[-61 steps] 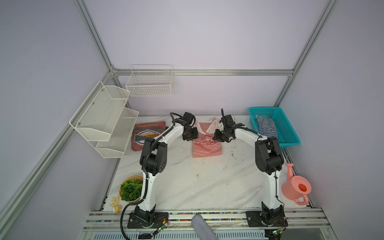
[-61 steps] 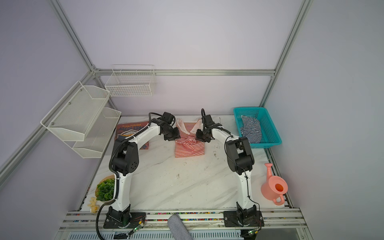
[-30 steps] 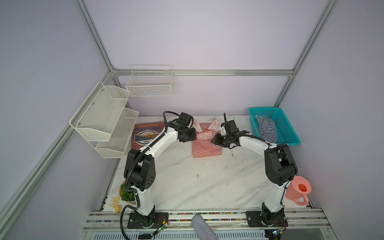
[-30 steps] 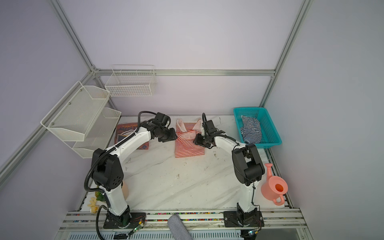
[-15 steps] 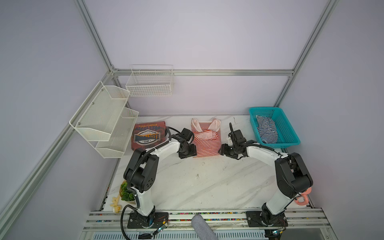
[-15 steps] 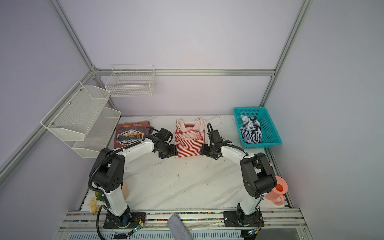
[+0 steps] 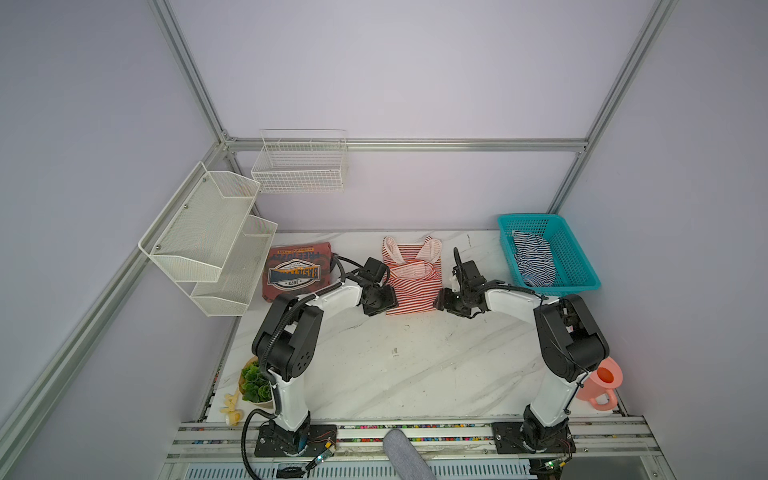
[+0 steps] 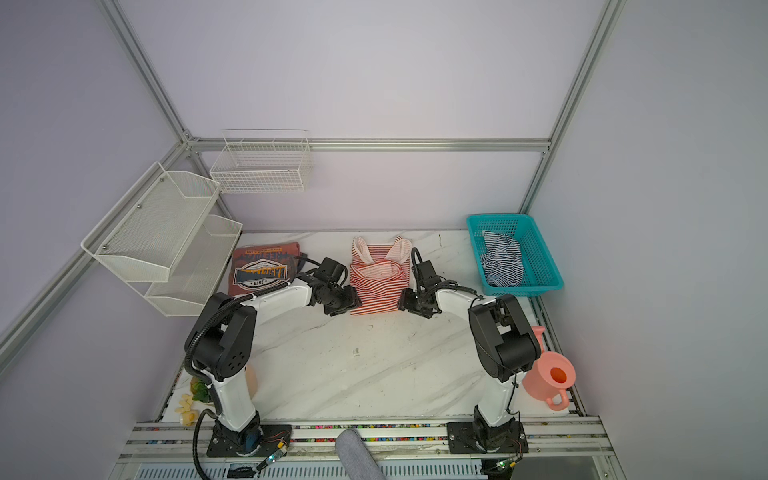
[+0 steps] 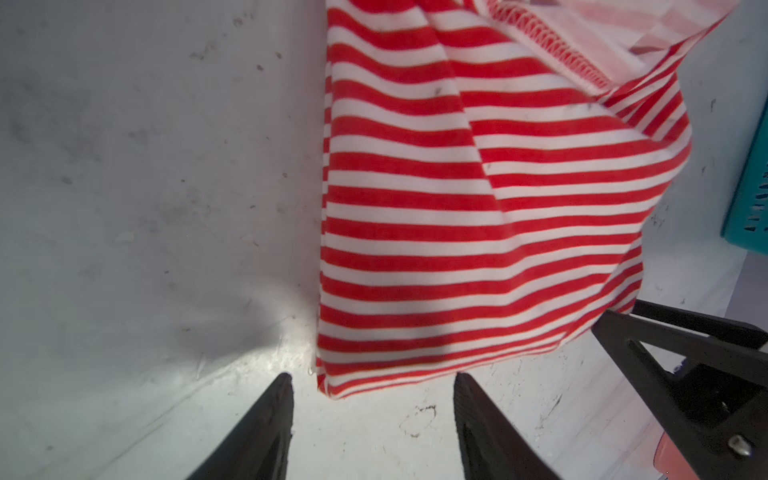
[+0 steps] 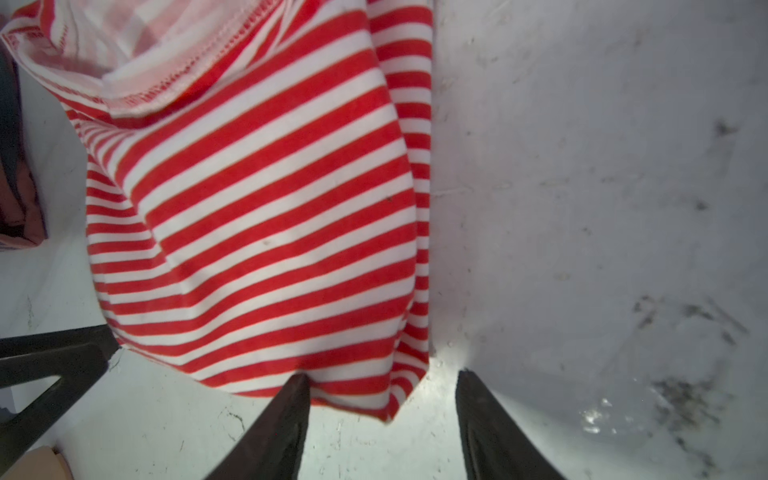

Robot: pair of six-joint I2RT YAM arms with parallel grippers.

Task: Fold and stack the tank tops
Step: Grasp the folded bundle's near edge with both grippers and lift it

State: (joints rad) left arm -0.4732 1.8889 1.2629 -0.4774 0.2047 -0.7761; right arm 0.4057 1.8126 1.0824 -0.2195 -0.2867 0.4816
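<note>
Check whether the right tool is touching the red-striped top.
Cannot tell. In the right wrist view the open right tool straddles a corner of the red-striped top; one fingertip overlaps the hem, but contact or hover isn't clear.

Rust-red shirt (image 7: 297, 268) with a "1973" badge print lies flat at back left of the white marble table (image 7: 395, 374). Teal plastic basket (image 7: 575, 255) sits at back right, well apart from the shirt. White wire basket (image 7: 300, 166) hangs on the back wall, with a two-tier white mesh shelf (image 7: 212, 237) on the left wall near it. Pink watering can (image 7: 602, 384) stands at the front right edge, partly hidden. Green plant (image 7: 254, 384) is at the front left edge, pale yellow bits (image 7: 230, 409) just beside it; can't tell what they are. Grey rounded cylinder (image 7: 401, 455) pokes in at front centre.
</note>
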